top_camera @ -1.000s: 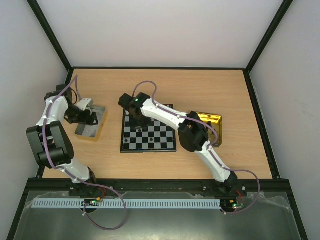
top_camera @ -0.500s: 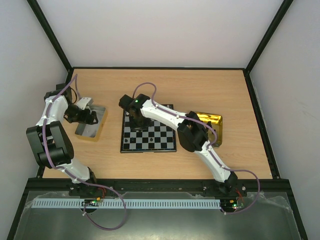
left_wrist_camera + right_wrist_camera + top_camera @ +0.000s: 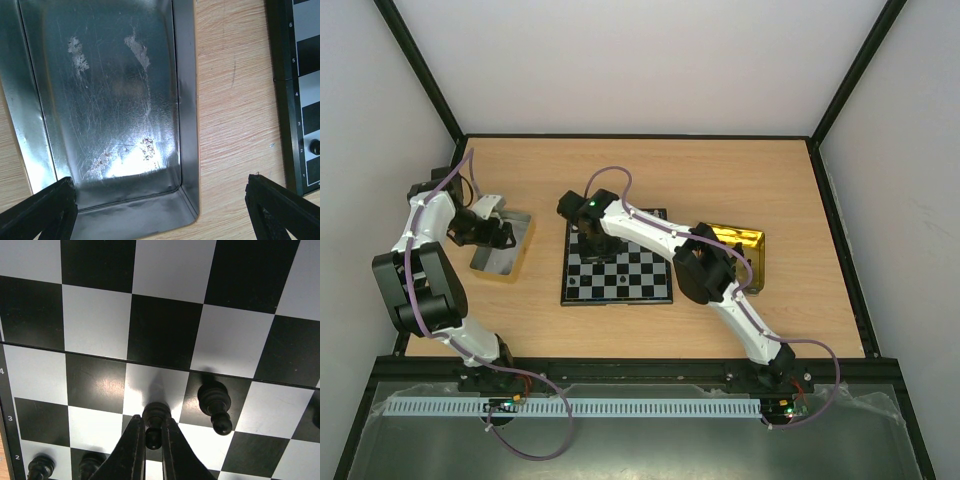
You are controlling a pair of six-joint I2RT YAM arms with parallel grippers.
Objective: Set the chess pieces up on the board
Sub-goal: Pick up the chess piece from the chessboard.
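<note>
The right end effector (image 3: pixel 151 421) is pinched almost closed on a black pawn (image 3: pixel 156 411). The pawn stands upright between its fingers on the board (image 3: pixel 165 335), near the rows printed 3 and 2, with a second pawn (image 3: pixel 215 404) just beside it. The edge digits 4, 3 and 2 read clearly. The left end effector (image 3: pixel 157 187) gapes wide and empty over the metal tray (image 3: pixel 185 100), so the right arm is nearer.

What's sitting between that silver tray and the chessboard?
Nothing: only a bare strip of wooden table lies between the tray and the board, seen most clearly in the left wrist view.
</note>
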